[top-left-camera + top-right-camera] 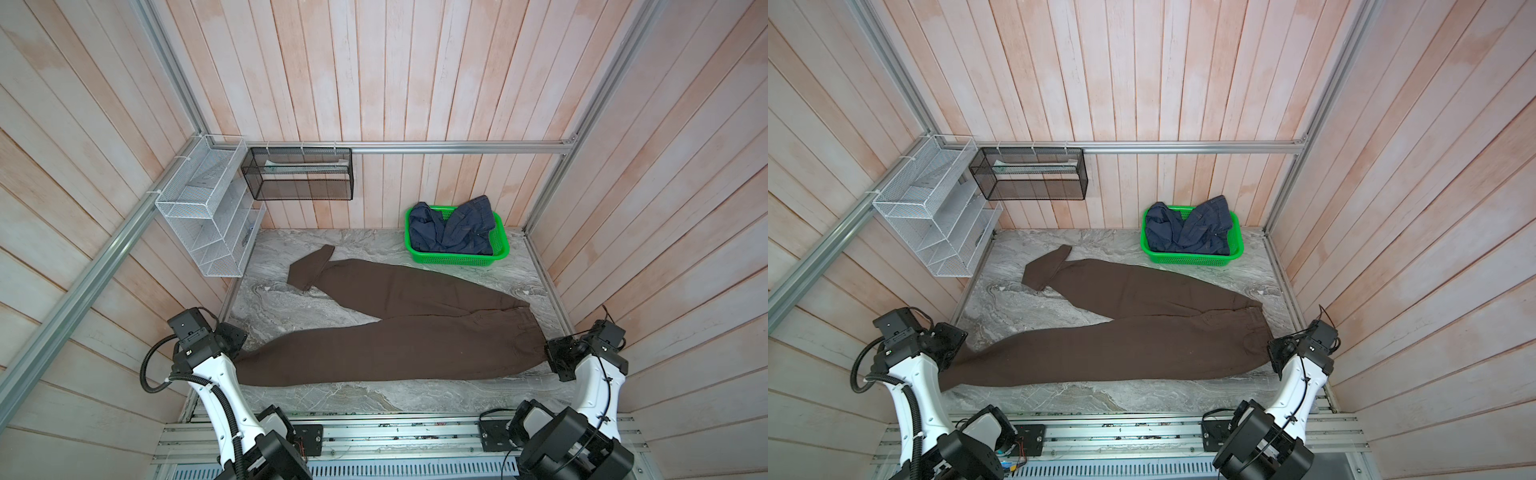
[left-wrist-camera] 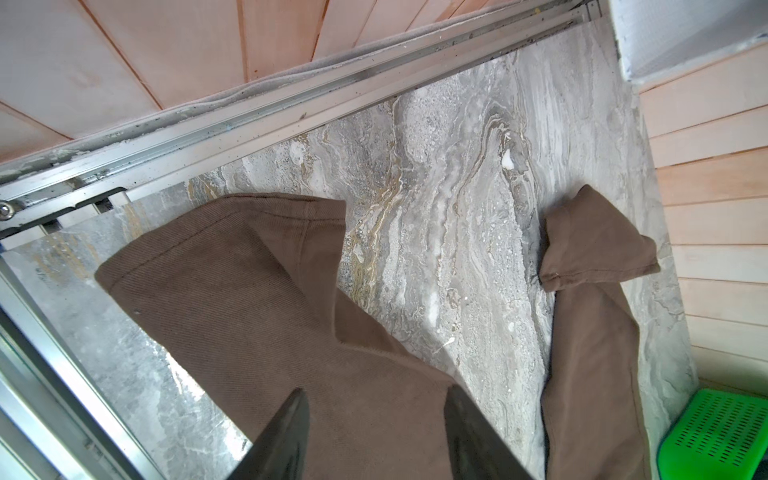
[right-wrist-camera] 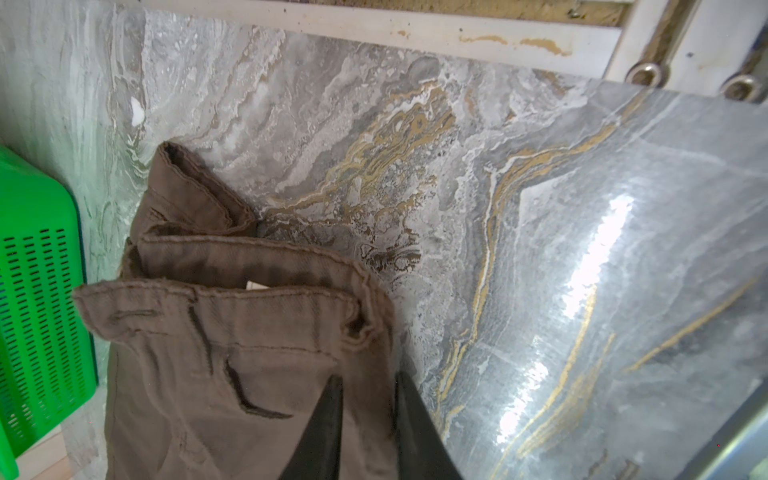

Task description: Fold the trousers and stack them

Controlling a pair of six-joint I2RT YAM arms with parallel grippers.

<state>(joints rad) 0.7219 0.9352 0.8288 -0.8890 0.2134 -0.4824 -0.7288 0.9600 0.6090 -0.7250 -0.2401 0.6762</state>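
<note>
Closest to the lens in both top views, at 6 o'clock, are the mounting rail (image 1: 395, 434) and the two arms rising from it.

In its wrist view the left end effector (image 2: 376, 392) has its fingers (image 2: 286, 432) apart. Brown cloth lies flat between and under them, and nothing looks pinched. The right end effector (image 3: 368, 376) also stands parted, with a narrower gap. It is poised over the edge of the waistband (image 3: 232, 291), and I cannot tell whether a finger touches the cloth.

The trousers (image 1: 395, 345) lie spread on the tabletop (image 1: 291, 309) with their long axis from 3 o'clock to 9 o'clock. The waist is at 3 o'clock, just beside the right end effector, and the near leg's hem (image 2: 216, 220) is at 9 o'clock by the left one. The far leg (image 1: 395, 286) splays away toward 11 o'clock, and its cuff (image 1: 311, 270) is turned back on itself.

The left arm is therefore nearer both hems and the right arm nearer the waist. As I judge it, the fold depends on bringing that far leg down toward 6 o'clock onto the near one. The soft cloth may drag or bunch as it moves.

Grey veined marble shows around the cloth. At 1 o'clock a green basket (image 1: 455, 261) holds a crumpled navy garment (image 1: 451, 230), close to the far leg but apart from it. A white wire rack (image 1: 199, 220) and a black mesh rack (image 1: 299, 178) hang at 10 to 11 o'clock on pale plank walls.
</note>
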